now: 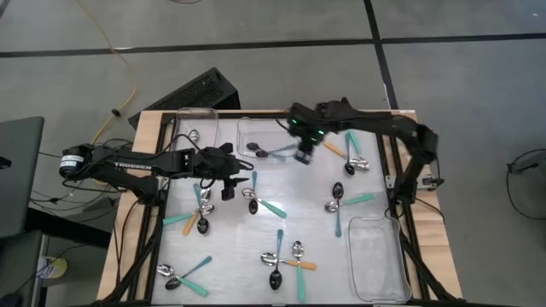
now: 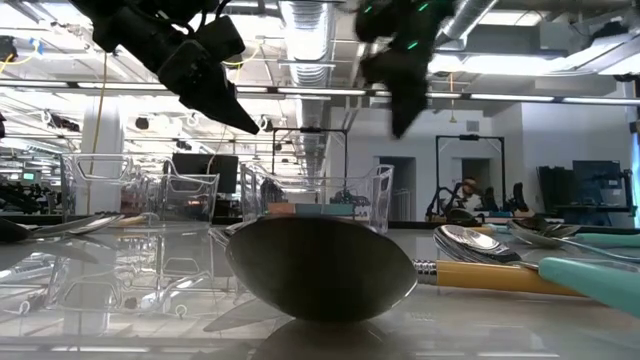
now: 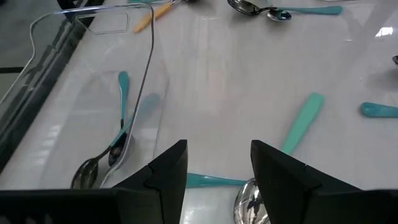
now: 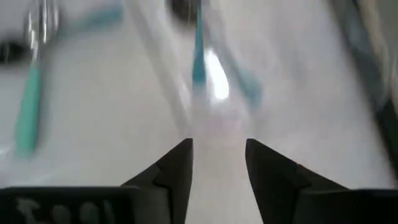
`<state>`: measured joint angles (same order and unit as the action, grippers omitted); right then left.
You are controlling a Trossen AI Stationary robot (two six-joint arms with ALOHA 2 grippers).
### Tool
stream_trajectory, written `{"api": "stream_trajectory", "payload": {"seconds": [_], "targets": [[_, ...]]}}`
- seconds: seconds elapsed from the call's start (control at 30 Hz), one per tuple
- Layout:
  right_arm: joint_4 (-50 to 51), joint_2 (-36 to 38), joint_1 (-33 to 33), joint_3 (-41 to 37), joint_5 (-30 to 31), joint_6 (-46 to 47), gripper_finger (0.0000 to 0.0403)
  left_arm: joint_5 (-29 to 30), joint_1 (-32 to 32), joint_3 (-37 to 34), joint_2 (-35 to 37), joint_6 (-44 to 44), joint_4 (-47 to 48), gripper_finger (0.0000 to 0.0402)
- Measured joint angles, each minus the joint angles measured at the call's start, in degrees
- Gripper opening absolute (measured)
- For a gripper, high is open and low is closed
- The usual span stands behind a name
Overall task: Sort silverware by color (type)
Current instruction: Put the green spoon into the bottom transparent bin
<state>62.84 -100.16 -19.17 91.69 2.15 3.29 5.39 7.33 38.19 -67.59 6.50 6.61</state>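
Table (image 1: 316, 183): pale glossy top in a wooden frame, on grey floor with dark seams. A black box lies on the floor off the far edge, a yellow cable (image 1: 119, 60) trails past it. Low view looks into an open workshop: ceiling strip lights, racks, monitors, a person seated far back right.

Three clear bins: bin A (image 1: 198, 128) at the far left corner with one spoon in it, bin B (image 1: 263, 136) beside it mid-far edge, bin C (image 1: 376, 260) at the near right corner.

Spoons (image 1: 256, 203) lie scattered in small crossed clusters over the whole top: teal and orange handles left of centre, near-left corner, near centre, right of centre, plus an orange/teal pair by the far right edge. A blue-handled one (image 1: 275, 153) sits at bin B's near edge.

Left gripper (image 1: 229, 175) hovers left of centre, fingers (image 3: 168, 177) parted with nothing between them; a teal handle and a spoon bowl lie on the table under it.

Right gripper (image 1: 304, 156) hangs over bin B's right end, just beside the blue spoon. Fingers (image 4: 174, 171) apart, gap empty, bin wall and blue handle blurred below.

In the low view a big dark spoon bowl (image 2: 320, 268) right at the lens blocks most of the middle.
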Motion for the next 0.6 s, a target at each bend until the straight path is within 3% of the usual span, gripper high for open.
{"api": "stream_trajectory", "payload": {"seconds": [0.17,0.4,0.6], "targets": [[3.44,12.13,6.87,-11.25,4.83,3.24,0.0178,1.54,0.07,0.0,0.0,0.39,0.0,0.0162],[-16.8,30.96,16.91,-35.02,5.47,12.92,0.0172,5.96,0.15,0.0,0.02,-0.67,-2.14,0.0162],[-26.95,40.25,22.48,-48.78,5.47,21.83,0.0171,5.81,0.15,0.0,0.02,-3.33,-4.24,0.0162]]}}
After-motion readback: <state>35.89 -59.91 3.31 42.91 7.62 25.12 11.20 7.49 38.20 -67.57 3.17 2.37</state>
